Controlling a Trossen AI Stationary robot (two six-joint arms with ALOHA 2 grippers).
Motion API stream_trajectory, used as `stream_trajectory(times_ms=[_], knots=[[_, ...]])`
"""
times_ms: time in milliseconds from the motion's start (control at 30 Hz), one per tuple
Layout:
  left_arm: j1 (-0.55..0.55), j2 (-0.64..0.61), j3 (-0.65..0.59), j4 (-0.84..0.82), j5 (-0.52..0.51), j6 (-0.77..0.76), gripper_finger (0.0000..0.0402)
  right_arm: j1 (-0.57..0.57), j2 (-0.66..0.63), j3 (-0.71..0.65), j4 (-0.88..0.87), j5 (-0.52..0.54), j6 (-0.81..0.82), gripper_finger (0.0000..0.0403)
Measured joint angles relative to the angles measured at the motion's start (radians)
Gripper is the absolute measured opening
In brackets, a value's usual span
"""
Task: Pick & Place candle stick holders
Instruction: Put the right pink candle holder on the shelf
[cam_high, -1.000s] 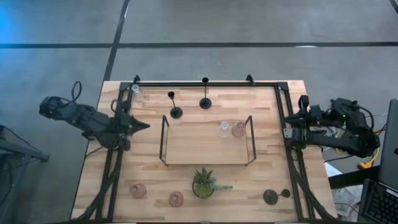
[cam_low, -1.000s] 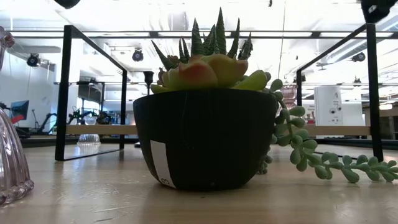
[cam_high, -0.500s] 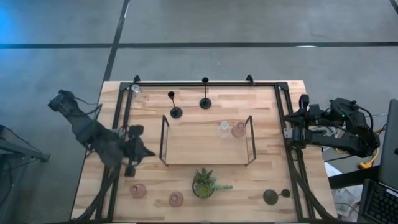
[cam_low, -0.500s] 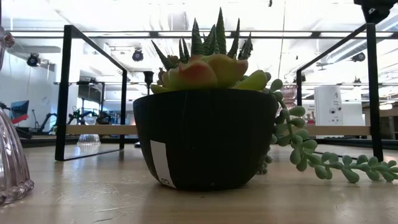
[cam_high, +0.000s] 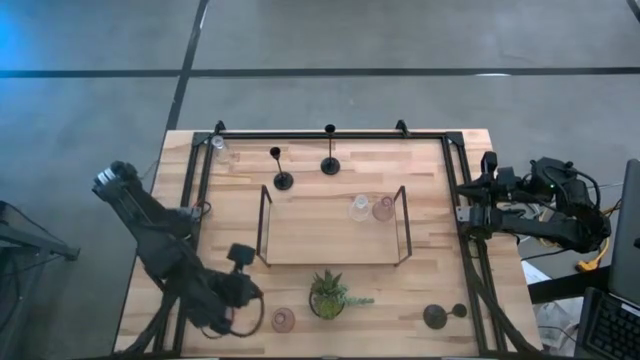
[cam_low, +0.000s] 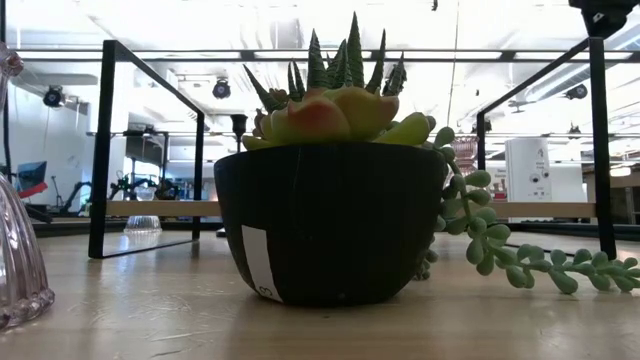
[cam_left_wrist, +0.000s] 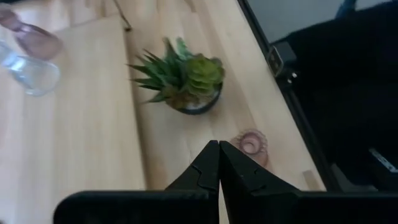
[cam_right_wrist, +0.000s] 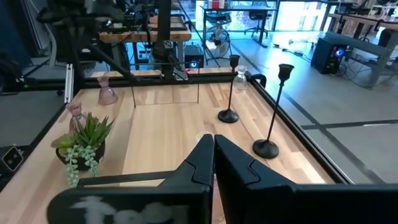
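The wooden worktop (cam_high: 430, 200) sits on grey concrete floor. The left tool (cam_high: 225, 318), tips together and empty, hovers at the near left corner beside a pink glass holder (cam_high: 283, 320). Two black candle stick holders (cam_high: 283, 180) stand behind the tray (cam_high: 332, 247). The right tool (cam_high: 465, 210), tips together, waits at the right edge.

Robotics lab or workshop, bare concrete floor (cam_high: 400, 35), workbenches (cam_right_wrist: 143, 34), office chairs (cam_right_wrist: 258, 12), ceiling spotlights (cam_low: 221, 89)

tray (cam_high: 264, 225) mid-table – plant (cam_high: 328, 293) just beside
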Motion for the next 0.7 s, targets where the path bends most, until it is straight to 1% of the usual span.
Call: stream_trajectory(times_ms=[133, 233, 467, 533, 667, 700], knots=[[0.007, 0.076, 0.016, 0.008, 0.008, -0.003, 0.0012, 0.000, 0.000, 0.000, 0.000, 0.000, 0.000, 0.0008], [0.015, 0.113, 0.022, 0.023, 0.008, -0.005, 0.0022, 0.000, 0.000, 0.000, 0.000, 0.000, 0.000, 0.0008], [0.061, 0.167, 0.022, 0.046, 0.041, -0.048, 0.0080, 0.000, 0.000, 0.000, 0.000, 0.000, 0.000, 0.0008], [0.082, 0.178, 0.022, 0.047, 0.088, -0.063, 0.0097, 0.000, 0.000, 0.000, 0.000, -0.001, 0.000, 0.0008], [0.134, 0.192, 0.022, 0.051, 0.274, -0.069, 0.0114, 0.000, 0.000, 0.000, 0.000, -0.001, 0.000, 0.0008], [0.144, 0.195, 0.022, 0.054, 0.305, -0.071, 0.0115, 0.000, 0.000, 0.000, 0.000, -0.001, 0.000, 0.0008]])
